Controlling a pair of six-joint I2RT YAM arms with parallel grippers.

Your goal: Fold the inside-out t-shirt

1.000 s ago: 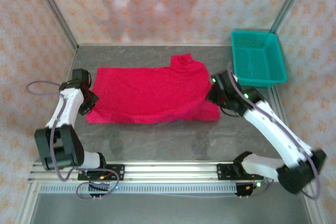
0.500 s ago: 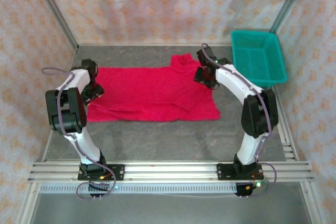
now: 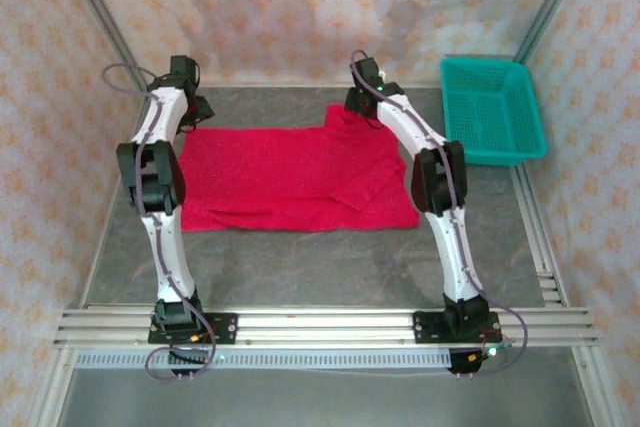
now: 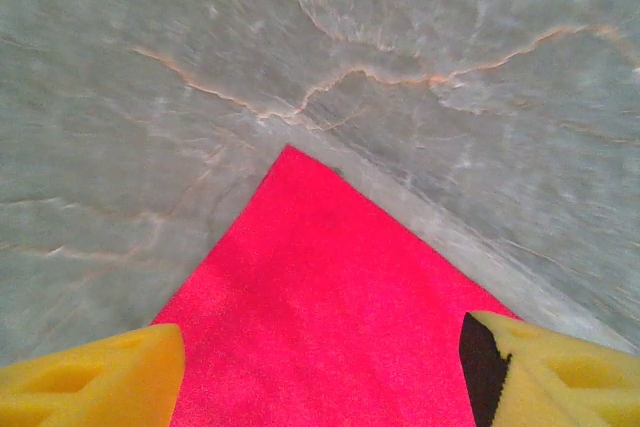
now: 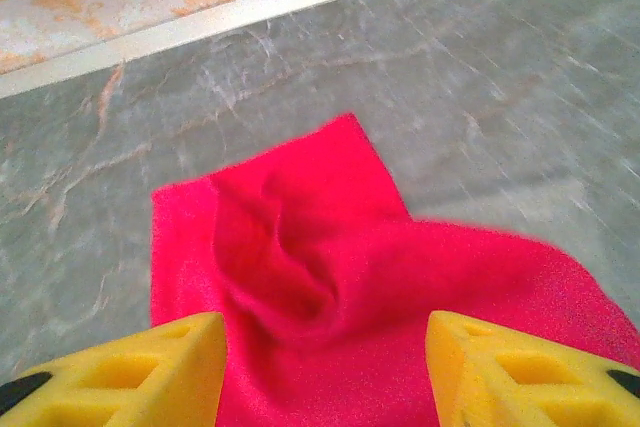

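While the left gripper (image 4: 320, 352) and right gripper (image 5: 325, 347) hang released over the t-shirt (image 3: 290, 177), we advise flattening its bunched sleeve (image 5: 290, 247) first.

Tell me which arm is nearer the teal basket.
Right. The right arm reaches over the t-shirt's far right corner, just left of the basket; the left arm reaches over its far left corner, the shirt's whole width farther.

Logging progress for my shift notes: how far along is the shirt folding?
Done: the shirt lies flat on the table as a wide band, apparently folded once, layers showing at its right end. In hand: nothing; the left gripper and right gripper hover open over its far corners. Left: likely folding the band crosswise into a stack and smoothing the bunched far-right corner.
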